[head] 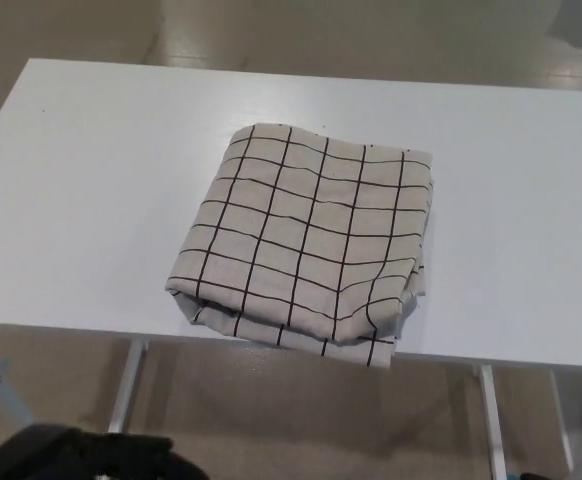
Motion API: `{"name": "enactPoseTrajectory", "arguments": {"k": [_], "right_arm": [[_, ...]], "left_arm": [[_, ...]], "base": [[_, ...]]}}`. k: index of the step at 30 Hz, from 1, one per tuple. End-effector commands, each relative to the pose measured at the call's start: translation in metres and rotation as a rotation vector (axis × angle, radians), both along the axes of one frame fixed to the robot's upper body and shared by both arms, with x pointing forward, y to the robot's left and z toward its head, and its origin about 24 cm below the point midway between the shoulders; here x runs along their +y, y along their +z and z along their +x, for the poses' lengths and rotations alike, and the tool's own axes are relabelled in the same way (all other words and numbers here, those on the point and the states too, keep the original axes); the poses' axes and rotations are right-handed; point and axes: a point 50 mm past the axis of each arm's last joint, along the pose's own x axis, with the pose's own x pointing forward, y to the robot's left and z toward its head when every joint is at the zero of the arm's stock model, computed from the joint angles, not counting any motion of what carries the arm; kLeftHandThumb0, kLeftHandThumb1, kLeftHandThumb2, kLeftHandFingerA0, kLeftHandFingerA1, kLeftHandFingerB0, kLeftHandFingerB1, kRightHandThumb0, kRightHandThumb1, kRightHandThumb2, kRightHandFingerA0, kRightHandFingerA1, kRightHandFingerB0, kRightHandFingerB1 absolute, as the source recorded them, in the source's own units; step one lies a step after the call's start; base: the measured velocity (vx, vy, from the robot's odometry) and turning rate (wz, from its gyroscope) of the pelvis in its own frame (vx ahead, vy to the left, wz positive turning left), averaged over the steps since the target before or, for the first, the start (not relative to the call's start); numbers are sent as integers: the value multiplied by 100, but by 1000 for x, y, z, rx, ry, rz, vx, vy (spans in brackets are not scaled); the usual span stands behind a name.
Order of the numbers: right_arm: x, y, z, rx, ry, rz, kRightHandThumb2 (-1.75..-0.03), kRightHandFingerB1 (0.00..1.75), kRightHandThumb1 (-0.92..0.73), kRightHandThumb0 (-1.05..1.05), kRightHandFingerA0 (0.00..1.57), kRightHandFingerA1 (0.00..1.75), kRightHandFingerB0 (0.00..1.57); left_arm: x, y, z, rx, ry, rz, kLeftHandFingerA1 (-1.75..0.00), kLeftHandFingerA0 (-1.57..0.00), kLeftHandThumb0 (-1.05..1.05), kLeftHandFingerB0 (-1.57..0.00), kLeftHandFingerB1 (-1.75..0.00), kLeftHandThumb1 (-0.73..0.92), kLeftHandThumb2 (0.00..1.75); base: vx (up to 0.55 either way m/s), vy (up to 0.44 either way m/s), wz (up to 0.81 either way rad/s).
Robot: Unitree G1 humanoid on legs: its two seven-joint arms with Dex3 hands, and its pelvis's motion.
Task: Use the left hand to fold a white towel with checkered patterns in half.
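Observation:
The white towel with black checks (306, 240) lies folded into a thick rectangle on the white table (91, 200), its near edge overhanging the table's front edge. My left hand (81, 458) shows only as a dark shape at the bottom left of the head view, below the table's front edge and well apart from the towel. Its state is hidden. My right hand shows only as a sliver at the bottom right edge.
The table's metal legs (126, 385) stand below its front edge on a beige floor. Bare white tabletop surrounds the towel on the left, right and far sides.

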Motion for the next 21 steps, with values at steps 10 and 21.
{"name": "enactPoseTrajectory", "arguments": {"k": [10,21], "right_arm": [[9,-8,-3,14,-29,-20,-64,55,-83,-32,48,55,56],[7,-10,-1,10,-7,-35,-64,55,-83,-37,49,54,55]], "left_arm": [[59,-141,-28,517,862,-338,-39,-57,-35,-50,-36,45,54],[57,-155,-22,521,966,-433,-50,-61,-40,-53,-48,40,68]], "base": [[0,0,0],[0,0,0]]}}
